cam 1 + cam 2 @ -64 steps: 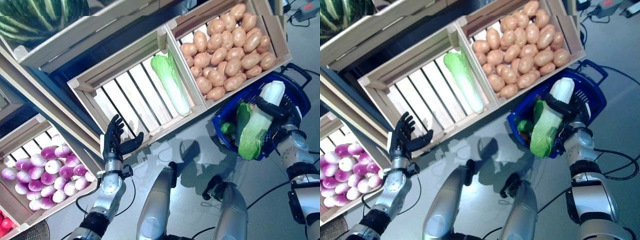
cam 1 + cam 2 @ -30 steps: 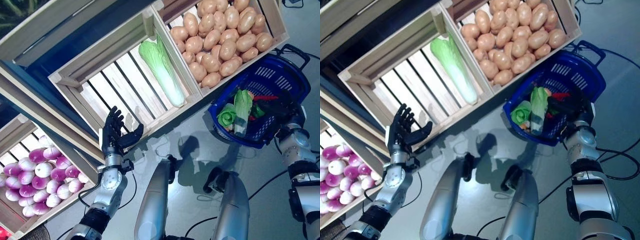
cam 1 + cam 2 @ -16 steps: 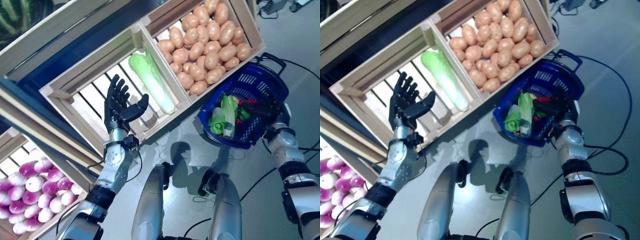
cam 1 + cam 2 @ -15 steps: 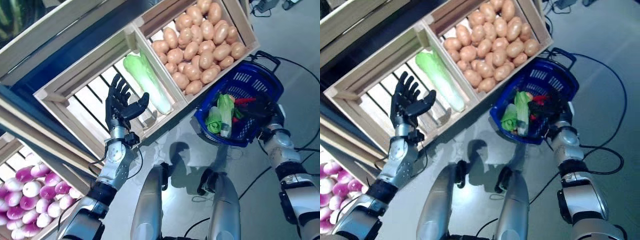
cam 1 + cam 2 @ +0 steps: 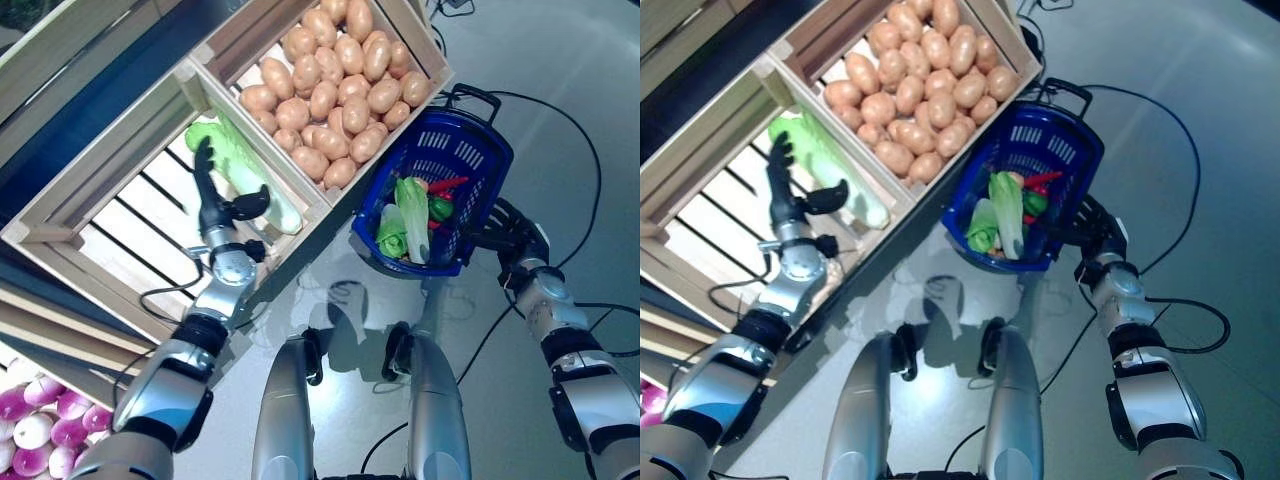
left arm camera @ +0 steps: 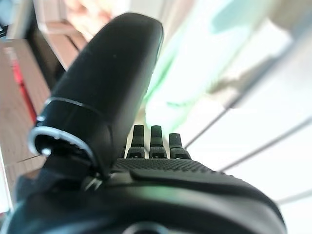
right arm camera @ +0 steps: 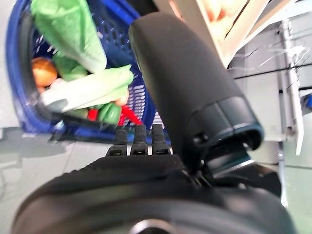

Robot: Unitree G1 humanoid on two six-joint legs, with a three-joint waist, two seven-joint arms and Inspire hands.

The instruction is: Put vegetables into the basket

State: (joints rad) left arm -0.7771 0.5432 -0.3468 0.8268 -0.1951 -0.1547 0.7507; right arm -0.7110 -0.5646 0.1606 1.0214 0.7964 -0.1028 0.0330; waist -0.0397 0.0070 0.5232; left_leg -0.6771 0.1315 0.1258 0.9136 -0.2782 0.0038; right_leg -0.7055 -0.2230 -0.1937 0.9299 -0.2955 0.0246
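The blue basket (image 5: pixel 478 140) stands on the floor to the right of the stand. In it lie a pale napa cabbage (image 5: pixel 412 206), a green leafy vegetable (image 5: pixel 391 233), a red chili (image 5: pixel 447 185) and a small green vegetable (image 5: pixel 440 208). A round orange vegetable (image 7: pixel 43 68) also lies in it. My right hand (image 5: pixel 511 236) is beside the basket's near rim, fingers straight and empty. My left hand (image 5: pixel 216 214) is open inside a slatted wooden crate (image 5: pixel 110 215). Its thumb is above a long napa cabbage (image 5: pixel 232 160) lying there. This cabbage (image 6: pixel 195 83) shows pale green past the fingers.
The wooden stand slopes across the left and top, with a second crate (image 5: pixel 415 40) just behind the basket. A divider wall (image 5: pixel 215 92) separates the two crates. Grey floor (image 5: pixel 560 110) lies open to the right of the basket.
My right hand has let the napa cabbage go into the basket and drawn back to its rim. My left hand has moved sideways into the crate beside the other cabbage. The camera has shifted.
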